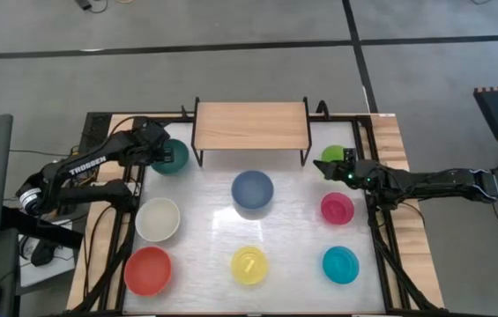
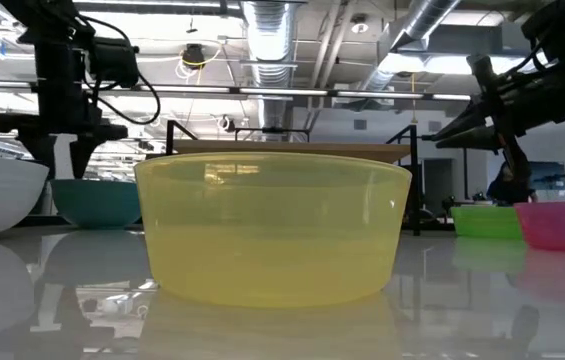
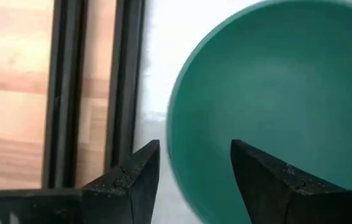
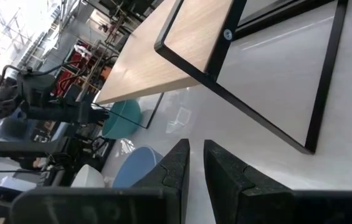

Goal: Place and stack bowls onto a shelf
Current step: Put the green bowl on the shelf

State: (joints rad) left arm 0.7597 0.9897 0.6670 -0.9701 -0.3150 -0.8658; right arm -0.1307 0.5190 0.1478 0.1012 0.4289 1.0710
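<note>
- Teal bowl (image 1: 173, 157) sits on the table just off the left end of the shelf (image 1: 250, 124), beside the shelf's left legs and level with the shelf's front edge.
- Left gripper (image 1: 157, 146) hangs over the rim of the teal bowl on the side away from the shelf. Its jaws stand open with nothing between them.
- In the left wrist view, note that the near rim of the teal bowl (image 3: 269, 99) lies in line with the gap of the left gripper (image 3: 195, 163): one finger is over the bowl's inside, the other over bare table outside it. Judge this a rim-pinch approach; the descent must keep the bowl wall between the fingers.
- Treat the bowl as round, with no long axis; only the rim's position relative to the jaws matters.
- Right gripper (image 1: 326, 167) hovers off the right end of the shelf, near the lime green bowl (image 1: 333, 155) and behind the pink bowl (image 1: 338, 208) as seen from overhead. Its jaws stand nearly shut, a narrow gap showing, with nothing held.
- Assign the teal bowl to the left arm: it is far nearer to that bowl than the right arm, which lies across the shelf's whole width.
- Shelf top is bare; no bowl is placed yet.
- Remaining bowls lie in front of the shelf: blue bowl (image 1: 252, 190) nearest, then white bowl (image 1: 158, 219), with red bowl (image 1: 148, 269), yellow bowl (image 1: 249, 266) and cyan bowl (image 1: 340, 264) farthest.
</note>
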